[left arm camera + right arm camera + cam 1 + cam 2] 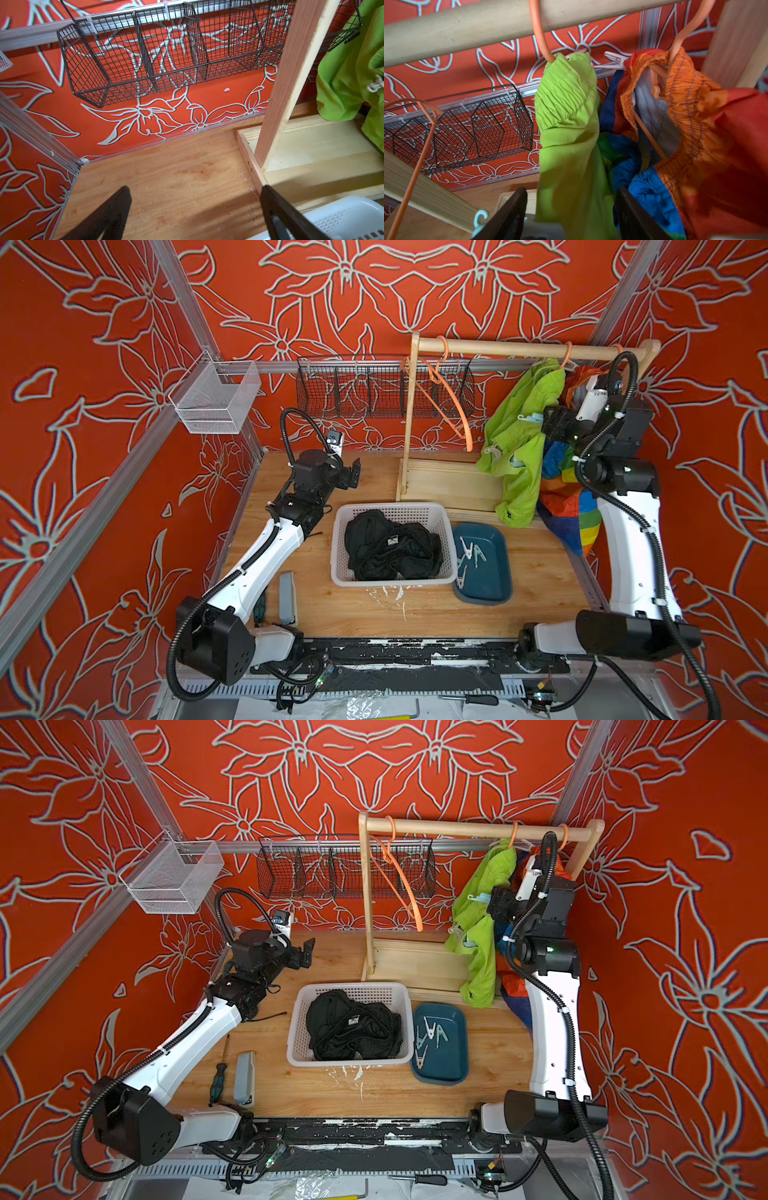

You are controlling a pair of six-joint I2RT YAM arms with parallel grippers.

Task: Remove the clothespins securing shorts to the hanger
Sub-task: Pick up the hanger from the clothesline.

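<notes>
right fingers [508, 218] straddle the hanging lime shorts [571, 124], grip i cannot tell, mint clothespin [530, 418] level beside them, pointing left; left fingers [108, 216] released above wooden counter [374, 614], red floral walls [374, 302].

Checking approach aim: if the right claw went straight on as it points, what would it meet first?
The lime green shorts: their fabric hangs between the open fingers of the right claw, so contact looks near-immediate, though depth is unclear.

Matt wooden rail [498, 349], crinkled lime cloth shorts [566, 124], black wire-mesh basket [145, 54], perforated white plastic basket [338, 547]
</notes>
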